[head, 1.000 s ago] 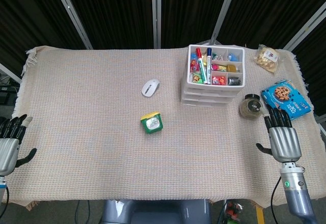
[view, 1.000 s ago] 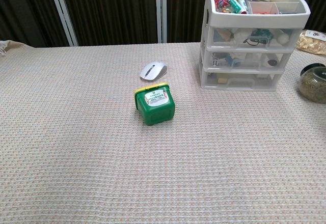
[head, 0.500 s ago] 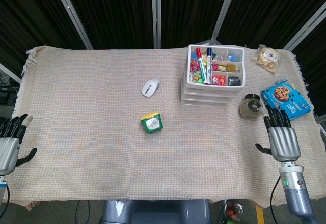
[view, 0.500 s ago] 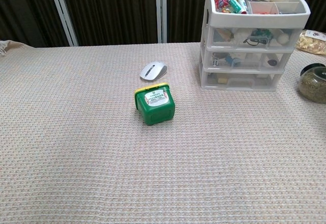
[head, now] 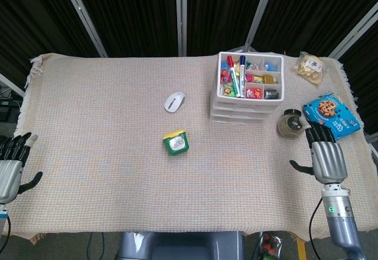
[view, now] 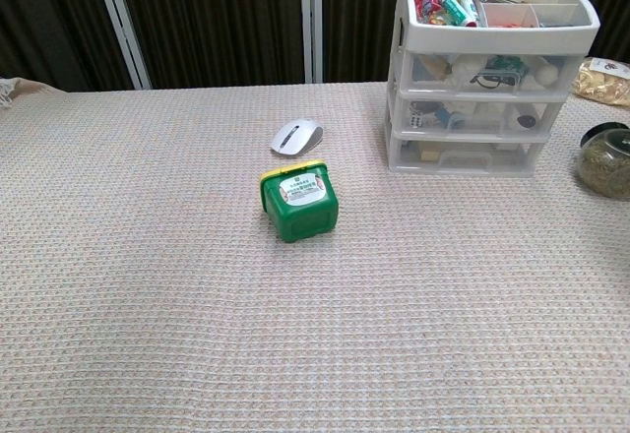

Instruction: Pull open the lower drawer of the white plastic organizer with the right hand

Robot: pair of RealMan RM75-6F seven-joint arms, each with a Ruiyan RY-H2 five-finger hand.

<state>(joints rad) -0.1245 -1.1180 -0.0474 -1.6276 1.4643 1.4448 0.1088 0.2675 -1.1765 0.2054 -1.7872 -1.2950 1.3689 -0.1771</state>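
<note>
The white plastic organizer (head: 247, 91) (view: 489, 69) stands at the back right of the table, its top tray full of markers and small items. Its lower drawer (view: 465, 154) is closed flush with the frame. My right hand (head: 325, 156) hovers over the table's right edge, well in front and to the right of the organizer, fingers stretched and apart, holding nothing. My left hand (head: 10, 164) lies at the far left edge, fingers apart and empty. Neither hand shows in the chest view.
A glass jar (head: 290, 123) (view: 605, 159) sits between my right hand and the organizer. A blue cookie box (head: 332, 113) and a snack bag (head: 310, 66) lie at the right. A white mouse (head: 174, 101) and green box (head: 176, 142) sit mid-table.
My right hand has drifted slightly forward toward the jar and cookie box. My left hand has stayed put.
</note>
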